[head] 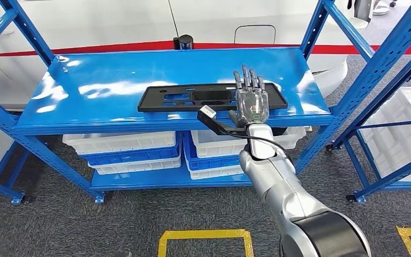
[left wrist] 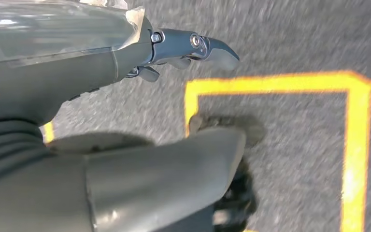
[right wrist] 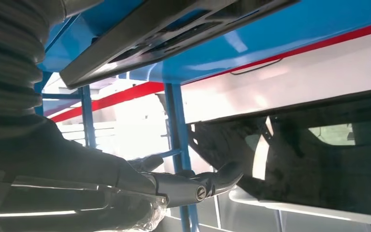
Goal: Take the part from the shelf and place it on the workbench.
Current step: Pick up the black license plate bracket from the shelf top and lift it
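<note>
The part point(head: 187, 99) is a long flat black panel with cut-outs, lying on the top blue shelf point(head: 101, 80) near its front edge. My right hand point(head: 251, 101) is raised at the panel's right end, fingers straight and spread, and holds nothing. In the right wrist view the panel point(right wrist: 140, 38) lies flat on the blue shelf, and the right hand point(right wrist: 125, 179) stays apart from it with its fingertips point(right wrist: 222, 176) free. My left hand point(left wrist: 101, 67) hangs over the grey floor with nothing between fingers and thumb.
White bins point(head: 123, 142) and two blue bins point(head: 134, 155) fill the lower shelf. Blue uprights point(head: 353, 69) frame the rack, and a second rack with a white bin point(head: 406, 134) stands at the right. Yellow tape point(head: 203, 235) marks the carpet. A small black object point(head: 183, 42) sits behind the shelf.
</note>
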